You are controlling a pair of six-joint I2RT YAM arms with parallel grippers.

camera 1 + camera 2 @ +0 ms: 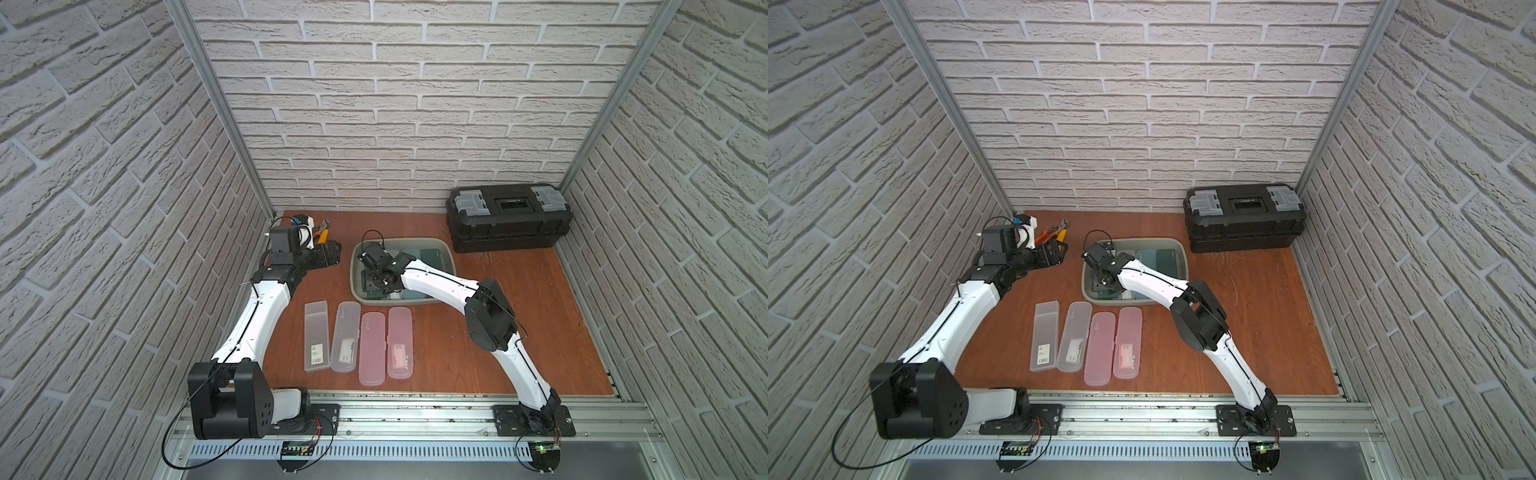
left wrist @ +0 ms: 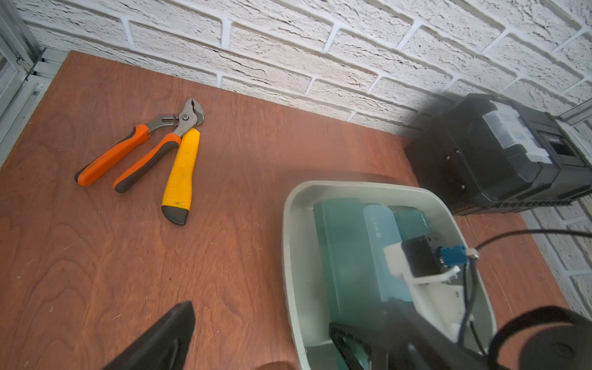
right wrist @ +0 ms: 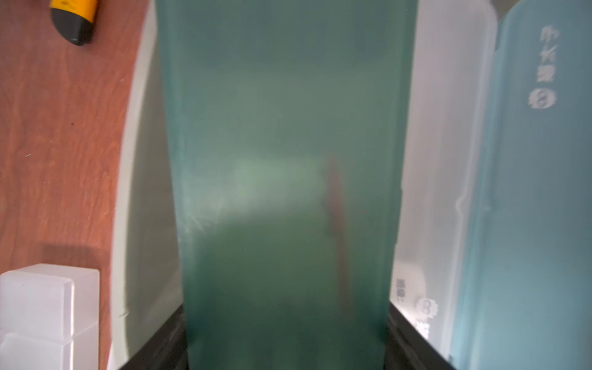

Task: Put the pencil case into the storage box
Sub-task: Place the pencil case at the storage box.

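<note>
We're clamping the green pencil case (image 3: 282, 144) across its width in the right gripper (image 3: 285, 344), inside the storage box (image 2: 293, 243). Long axis runs straight out from the fingers (image 3: 160, 349), parallel to the white case (image 3: 442, 160) alongside. Can't tell if it's bottomed out. Our left gripper (image 1: 332, 253) is spread wide, empty, well apart by the pliers (image 2: 153, 144)

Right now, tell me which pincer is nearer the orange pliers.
Left. The left pincer hovers open beside the pliers; the right pincer is inside the storage box, gripping a green pencil case.

Blurred green pencil case (image 3: 285, 192) — ends cropped, toolbox (image 2: 480, 166) hazy
</note>
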